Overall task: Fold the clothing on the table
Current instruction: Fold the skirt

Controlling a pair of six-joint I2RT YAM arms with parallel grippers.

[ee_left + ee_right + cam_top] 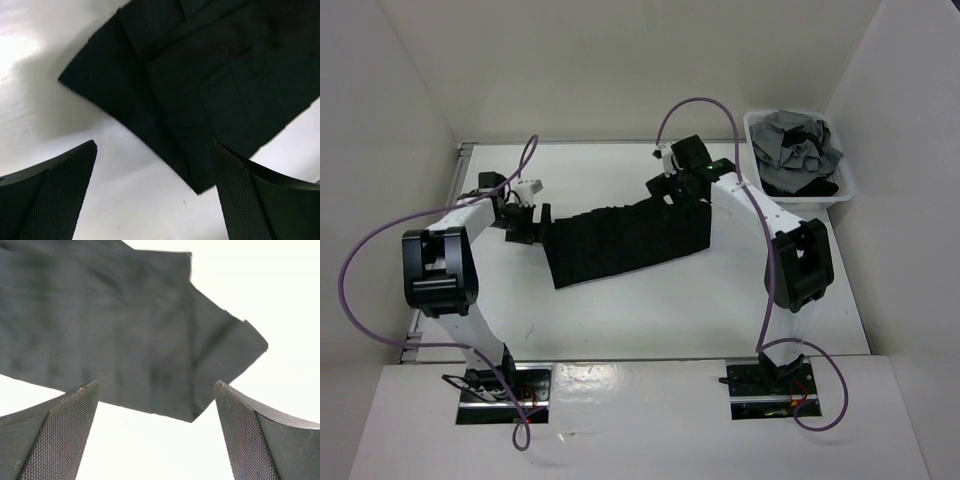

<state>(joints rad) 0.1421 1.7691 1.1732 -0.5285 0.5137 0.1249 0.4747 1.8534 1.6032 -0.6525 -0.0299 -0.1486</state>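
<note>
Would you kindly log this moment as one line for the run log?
clothing: spread on table | left fingers: open, empty, at its left end | right fingers: open, empty, at its far right corner

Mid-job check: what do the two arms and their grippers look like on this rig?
The left arm and right arm are white links with bulky black joint housings; a purple cable loops along each. The left gripper and right gripper have black fingers with a fine mesh texture on the inner faces.
</note>
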